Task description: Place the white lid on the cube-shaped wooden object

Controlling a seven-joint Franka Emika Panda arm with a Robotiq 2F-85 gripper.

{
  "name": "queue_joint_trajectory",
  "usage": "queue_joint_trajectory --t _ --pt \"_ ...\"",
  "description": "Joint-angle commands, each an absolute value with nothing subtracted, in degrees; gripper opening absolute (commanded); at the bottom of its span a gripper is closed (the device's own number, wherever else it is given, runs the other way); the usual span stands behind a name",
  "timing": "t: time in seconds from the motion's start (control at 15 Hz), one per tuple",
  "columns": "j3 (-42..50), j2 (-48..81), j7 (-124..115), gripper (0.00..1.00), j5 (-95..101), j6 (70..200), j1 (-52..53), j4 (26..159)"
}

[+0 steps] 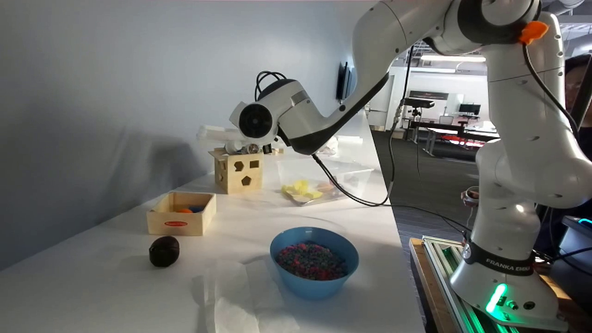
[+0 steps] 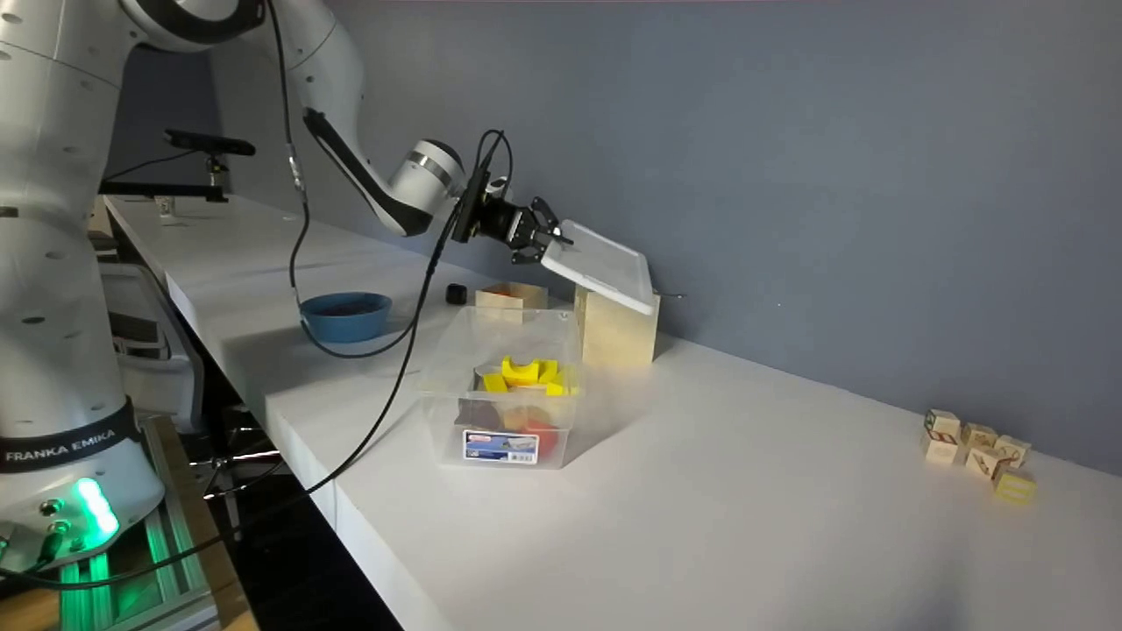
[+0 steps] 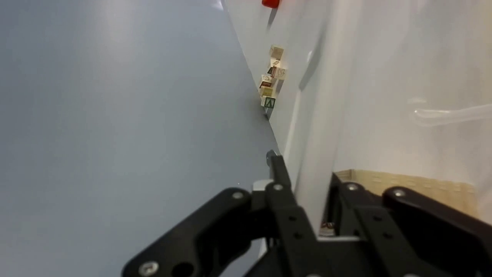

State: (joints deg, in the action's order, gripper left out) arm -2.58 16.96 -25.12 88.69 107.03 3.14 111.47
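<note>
The wooden cube stands on the table near the wall, with dark shaped holes in its faces in an exterior view (image 1: 240, 173) and plain faces in an exterior view (image 2: 616, 331). My gripper (image 2: 552, 244) is shut on one edge of the white lid (image 2: 605, 263) and holds it tilted over the cube. The held edge is high, and the far edge slopes down to the cube's top. I cannot tell whether they touch. In the wrist view the lid's rim (image 3: 326, 134) runs between my fingers (image 3: 305, 169). Pale wood shows beyond the right finger.
A clear plastic bin (image 2: 438, 425) with yellow pieces stands beside the cube. The open-topped wooden box (image 1: 178, 224), a dark round object (image 1: 164, 251) and a blue bowl (image 1: 307, 289) are on the table. Several letter blocks (image 2: 986, 456) lie near the wall. Cables hang from the arm.
</note>
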Motion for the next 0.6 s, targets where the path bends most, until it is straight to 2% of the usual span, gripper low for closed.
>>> queue_joint_trajectory --t 0.0,0.4,0.53 --pt "-3.1 17.5 -24.8 0.55 87.0 106.8 3.0 110.0" --pt "-4.0 14.0 -19.4 0.96 86.3 113.2 2.5 111.5" --pt "-4.6 12.4 -16.0 1.0 86.5 118.6 2.6 112.2"
